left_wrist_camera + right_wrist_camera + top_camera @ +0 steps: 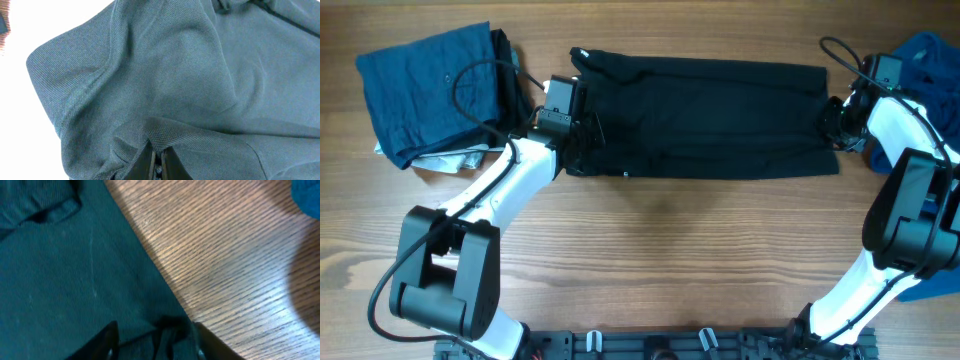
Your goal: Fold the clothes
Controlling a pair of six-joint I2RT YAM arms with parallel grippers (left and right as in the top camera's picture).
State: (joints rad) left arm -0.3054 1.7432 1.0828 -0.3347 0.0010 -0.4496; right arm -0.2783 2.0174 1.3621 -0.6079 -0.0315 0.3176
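Observation:
The clothes' main piece, a black shirt (710,115), lies folded into a long band across the far half of the table. My left gripper (575,135) is at its left end. In the left wrist view that gripper (157,161) is shut, pinching a ridge of the shirt's knit fabric (175,75) between its fingers. My right gripper (835,125) is at the shirt's right end. Its jaws stand apart in the right wrist view (154,332), over the shirt's edge (65,270), with a loose fold lying between them.
A folded blue garment (425,90) sits on a small pile at the far left. More blue cloth (925,60) lies at the far right behind the right arm, also seen in the right wrist view (307,195). Bare wooden table (660,260) spans the near side.

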